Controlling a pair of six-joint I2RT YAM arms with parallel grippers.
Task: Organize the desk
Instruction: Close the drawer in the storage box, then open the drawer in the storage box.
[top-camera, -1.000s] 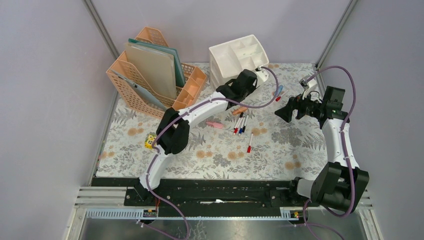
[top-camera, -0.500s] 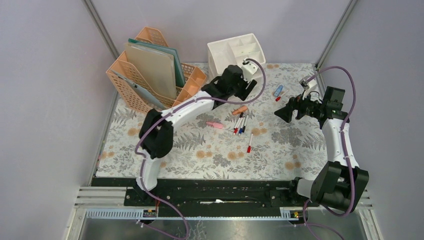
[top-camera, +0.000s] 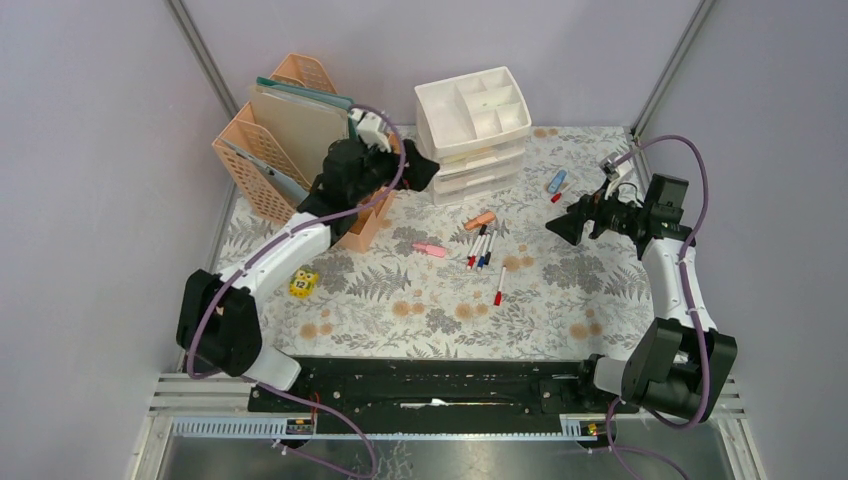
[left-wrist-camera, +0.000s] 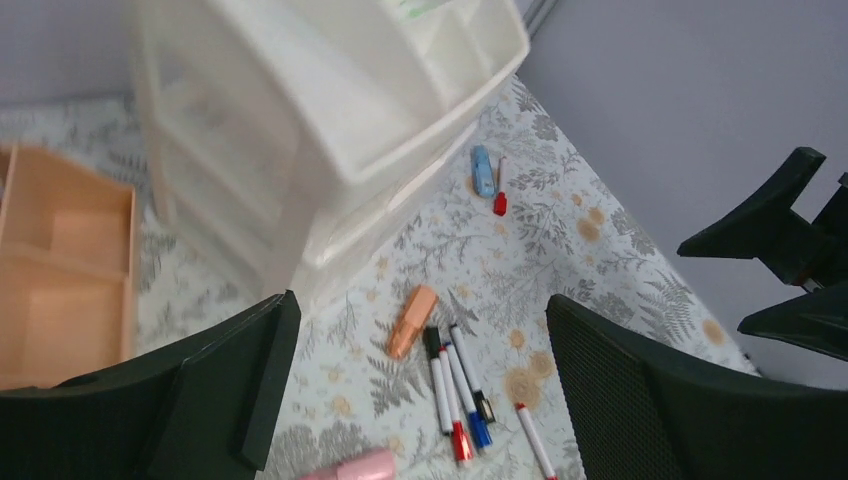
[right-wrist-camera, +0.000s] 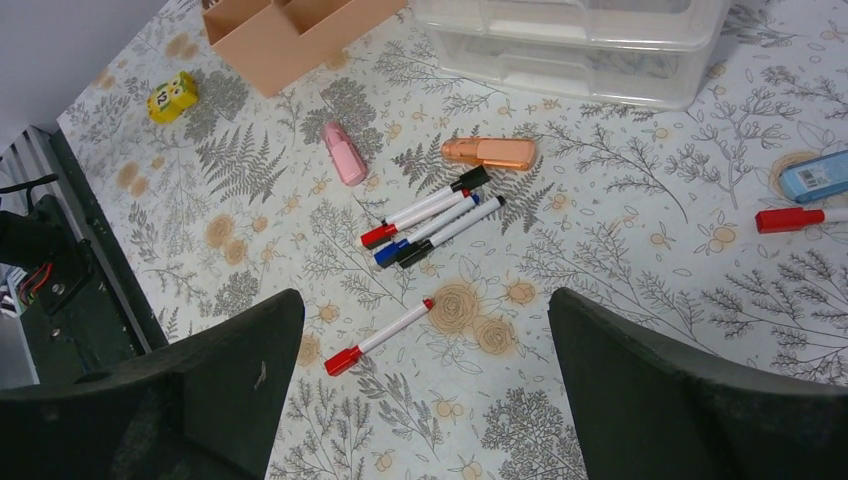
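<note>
Beneath both arms, the leaf-printed desk (top-camera: 400, 310), strewn with markers (top-camera: 482, 247); far left, folders (top-camera: 305, 135) upright in peach file rack (top-camera: 243, 155); alongside, white drawer unit (top-camera: 478, 152), top tray in compartments; left gripper (top-camera: 418, 170) and right gripper (top-camera: 560, 224) spread wide, grasping nothing.

The desk (top-camera: 420, 310) is lying under a matt, smooth printed cloth. The drawer unit (top-camera: 480, 160) is showing white plastic, glossy and slightly see-through. The rack (top-camera: 255, 185) is showing peach plastic with latticed sides. The markers (right-wrist-camera: 430, 215) are gleaming as smooth plastic. The fingers (left-wrist-camera: 640, 400) of the left gripper (left-wrist-camera: 418, 305) are looking matt black, one finely gridded. The rail (top-camera: 430, 385) is looking like black metal.
</note>
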